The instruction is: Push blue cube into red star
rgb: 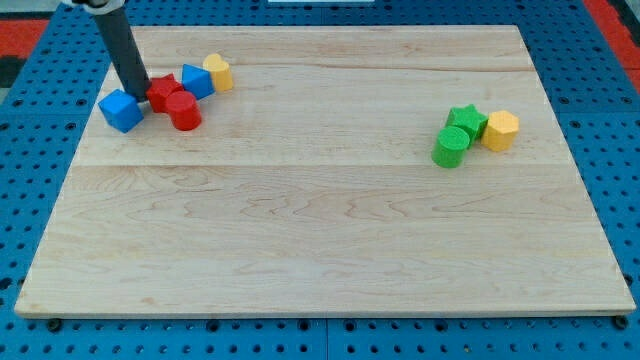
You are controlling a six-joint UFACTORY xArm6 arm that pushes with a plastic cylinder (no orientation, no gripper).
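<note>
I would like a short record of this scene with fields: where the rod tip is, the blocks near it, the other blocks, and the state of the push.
tip: my tip stands between the blue cube and the red star
left group: blue cube, red star, red cylinder, second blue block, yellow block
right group: green star, green cylinder, yellow hexagonal block
surface: wooden board
push state: whether the cube touches the star is hidden by the rod

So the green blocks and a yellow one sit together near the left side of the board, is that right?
Not quite. In the camera view, the green star, green cylinder and yellow block sit together near the view's right side, not the left.
</note>
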